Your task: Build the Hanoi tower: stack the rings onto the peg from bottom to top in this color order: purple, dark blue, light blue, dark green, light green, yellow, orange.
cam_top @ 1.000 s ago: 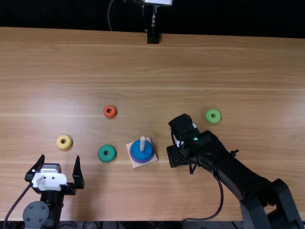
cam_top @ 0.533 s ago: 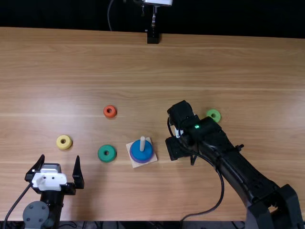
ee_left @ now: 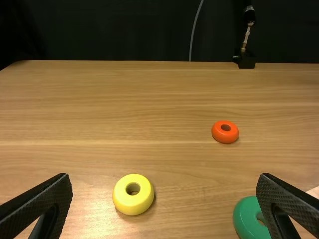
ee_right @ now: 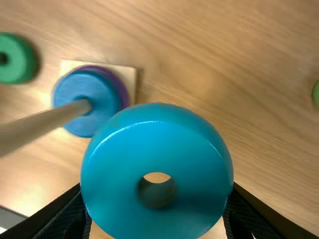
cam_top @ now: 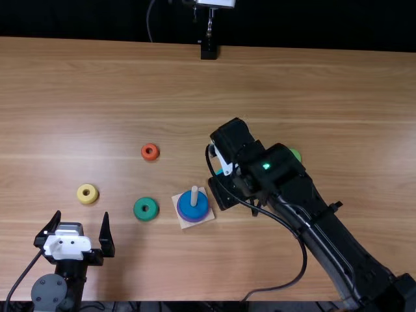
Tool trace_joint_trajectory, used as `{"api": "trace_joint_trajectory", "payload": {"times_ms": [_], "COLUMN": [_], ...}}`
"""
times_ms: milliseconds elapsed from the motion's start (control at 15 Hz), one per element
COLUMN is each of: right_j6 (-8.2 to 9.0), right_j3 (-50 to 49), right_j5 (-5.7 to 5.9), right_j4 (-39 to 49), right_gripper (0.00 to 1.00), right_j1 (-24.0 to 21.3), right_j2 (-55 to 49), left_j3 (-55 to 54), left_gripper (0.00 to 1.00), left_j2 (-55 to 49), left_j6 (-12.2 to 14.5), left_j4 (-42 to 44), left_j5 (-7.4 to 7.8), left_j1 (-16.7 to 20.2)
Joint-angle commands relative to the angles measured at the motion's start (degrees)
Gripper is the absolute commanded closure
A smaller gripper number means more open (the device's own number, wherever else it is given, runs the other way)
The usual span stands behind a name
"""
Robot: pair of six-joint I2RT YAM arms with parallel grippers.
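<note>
Slanting inward, the right arm (cam_top: 328, 237) has its tool (cam_top: 224, 161) near the peg (cam_top: 194, 195), clamped on the light blue ring (ee_right: 157, 149).

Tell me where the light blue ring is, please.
In the right wrist view, the light blue ring is in the right gripper, to the robot's right of the peg.

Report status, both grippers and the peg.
Right gripper shut on glossy light blue ring, not yet on pale wooden peg. Left gripper open, empty. Peg tip uncovered.
</note>
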Motion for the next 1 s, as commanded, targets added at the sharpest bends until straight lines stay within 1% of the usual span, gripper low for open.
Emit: {"api": "trace_joint_trajectory", "payload": {"times_ms": [0,133,333,400,733,933], "right_j6": [-0.53,-0.63,-0.63,-0.63,-0.42,-0.32], "right_j3": [4.15,7.14,10.48,10.83,12.15,12.06], "right_j5": [-0.32,-0.43,-1.06,-1.06,-1.27,-1.38], "right_j4": [-0.65,-0.87,-2.66,-2.76,-2.66,-2.55], "right_gripper": [1.00,1.00,1.00,1.00,1.00,1.00], "right_j1": [1.71,2.41,3.47,3.56,8.74,9.09], "right_j2": [-1.86,-1.78,-1.60,-1.60,-1.60,-1.51], "left_j3": [-2.82,-2.82,-2.82,-2.82,-2.82,-2.82], "left_gripper": [0.00,0.00,0.00,0.00,0.00,0.00], "left_j2": [-0.67,-0.67,-0.67,-0.67,-0.67,-0.67], "left_j6": [0.87,0.87,0.87,0.87,0.87,0.87], "left_j4": [-0.89,-0.89,-0.99,-0.99,-0.99,-0.99], "left_j5": [-0.28,-0.28,-0.28,-0.28,-0.28,-0.28], "left_j1": [0.46,0.54,0.46,0.46,0.46,0.46]}}
